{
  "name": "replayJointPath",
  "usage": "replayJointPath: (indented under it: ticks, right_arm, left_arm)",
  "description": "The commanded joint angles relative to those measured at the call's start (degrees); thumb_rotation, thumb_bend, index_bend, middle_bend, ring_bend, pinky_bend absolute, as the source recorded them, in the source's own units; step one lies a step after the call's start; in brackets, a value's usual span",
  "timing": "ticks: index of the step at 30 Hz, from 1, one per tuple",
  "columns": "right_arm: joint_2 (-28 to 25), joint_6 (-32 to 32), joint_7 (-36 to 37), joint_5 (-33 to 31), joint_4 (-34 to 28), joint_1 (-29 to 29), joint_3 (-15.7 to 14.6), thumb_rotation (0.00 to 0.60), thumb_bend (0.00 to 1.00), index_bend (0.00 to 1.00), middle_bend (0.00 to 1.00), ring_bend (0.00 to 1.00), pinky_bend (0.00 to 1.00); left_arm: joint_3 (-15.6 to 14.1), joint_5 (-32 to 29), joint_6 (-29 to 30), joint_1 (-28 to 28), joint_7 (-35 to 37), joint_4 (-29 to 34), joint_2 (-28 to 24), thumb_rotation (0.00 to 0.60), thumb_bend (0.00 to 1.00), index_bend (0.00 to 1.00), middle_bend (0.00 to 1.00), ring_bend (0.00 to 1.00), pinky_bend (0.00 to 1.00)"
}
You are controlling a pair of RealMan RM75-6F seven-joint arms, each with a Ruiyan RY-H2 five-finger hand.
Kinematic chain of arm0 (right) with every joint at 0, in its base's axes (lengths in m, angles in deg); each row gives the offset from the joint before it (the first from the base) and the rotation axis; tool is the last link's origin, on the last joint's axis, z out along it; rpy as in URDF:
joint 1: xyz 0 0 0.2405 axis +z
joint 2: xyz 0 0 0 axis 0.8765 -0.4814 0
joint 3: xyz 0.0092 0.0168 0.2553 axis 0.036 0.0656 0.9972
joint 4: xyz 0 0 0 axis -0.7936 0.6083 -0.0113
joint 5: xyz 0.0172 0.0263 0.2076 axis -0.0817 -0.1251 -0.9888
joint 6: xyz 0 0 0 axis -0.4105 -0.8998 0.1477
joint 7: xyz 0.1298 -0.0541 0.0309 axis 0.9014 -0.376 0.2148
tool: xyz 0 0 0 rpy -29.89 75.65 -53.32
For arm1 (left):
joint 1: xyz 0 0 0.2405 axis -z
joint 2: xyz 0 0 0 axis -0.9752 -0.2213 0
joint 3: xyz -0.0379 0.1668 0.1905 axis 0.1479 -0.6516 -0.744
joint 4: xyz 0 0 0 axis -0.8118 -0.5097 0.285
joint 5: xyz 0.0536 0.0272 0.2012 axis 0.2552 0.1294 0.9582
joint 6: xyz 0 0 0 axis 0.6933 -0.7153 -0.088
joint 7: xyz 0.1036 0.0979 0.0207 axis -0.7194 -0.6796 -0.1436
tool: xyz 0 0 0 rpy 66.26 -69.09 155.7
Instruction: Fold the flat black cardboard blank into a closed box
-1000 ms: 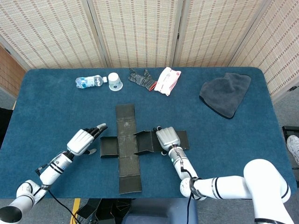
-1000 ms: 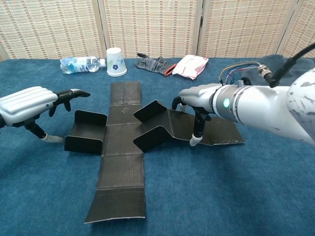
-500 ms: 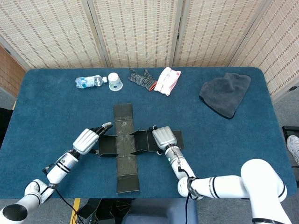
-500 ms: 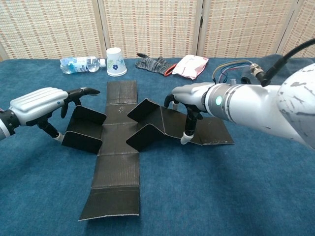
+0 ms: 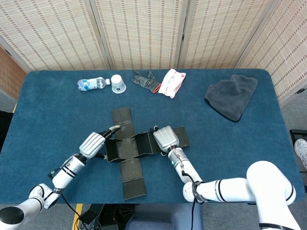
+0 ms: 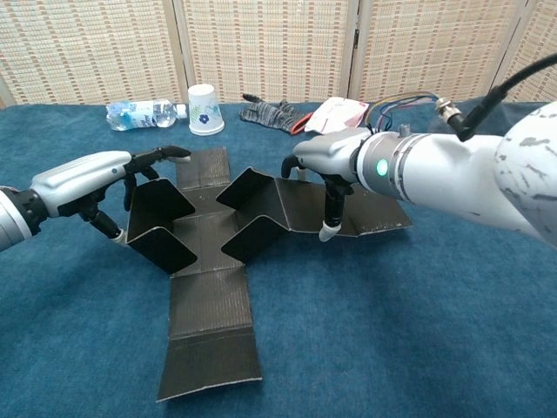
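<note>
A bench (image 5: 48,110) covered in deep blue cloth fills the middle of the room. Behind it stands a folding screen (image 5: 144,33) of woven straw-coloured panels in pale frames. Grey floor (image 5: 295,120) shows past the bench's right edge. The light is even and soft, with faint shadows.

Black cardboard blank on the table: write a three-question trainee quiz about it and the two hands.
1. True or false: the black cardboard blank is already a closed box.
2. Which hand lies on the blank's right-side panels? A) left hand B) right hand
3. Fill in: the long panel nearest the chest camera lies ___ on the blue table.

Key: 1. False; both side flaps are only partly raised. 2. B. 3. Flat.
</note>
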Motion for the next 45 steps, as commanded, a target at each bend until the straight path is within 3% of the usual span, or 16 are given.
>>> replayJointPath:
  ticks: [1, 9, 21, 24, 45]
  right_arm:
    - [-1.34, 0.28, -1.61, 2.37, -0.41, 1.08, -1.00, 0.600, 0.24, 0.19, 0.29, 0.79, 0.91]
    - [-3.18, 2.90, -3.89, 7.68, -0.18, 3.32, -3.20, 0.600, 0.24, 0.21, 0.29, 0.79, 0.91]
    - [-4.30, 3.92, -6.88, 11.97, 0.13, 5.78, -5.88, 0.600, 0.24, 0.23, 0.30, 0.79, 0.91]
    - [-4.49, 3.97, -7.01, 13.85, 0.13, 6.18, -6.30, 0.600, 0.24, 0.24, 0.30, 0.79, 0.92]
    - [-4.96, 5.59, -2.91, 25.00, 2.54, 6.04, -7.25, 0.600, 0.24, 0.27, 0.30, 0.80, 0.94]
  left_arm:
    - [0.18, -0.77, -1.28, 0.46, 2.23, 4.93, -2.53, 0.600, 0.07, 0.00, 0.00, 0.32, 0.56]
    - [0.89, -2.21, -3.32, 0.95, 4.97, 11.93, -5.11, 0.600, 0.07, 0.00, 0.00, 0.33, 0.57]
    - [1.21, -3.08, -6.90, 2.41, 7.94, 15.75, -6.43, 0.600, 0.07, 0.00, 0.00, 0.33, 0.58]
    - [1.20, -3.15, -7.83, 2.93, 10.45, 17.27, -7.21, 0.600, 0.07, 0.00, 0.00, 0.37, 0.60]
    - [-1.85, -1.09, -14.02, 6.41, 28.86, 21.63, -11.75, 0.600, 0.07, 0.00, 0.00, 0.41, 0.64]
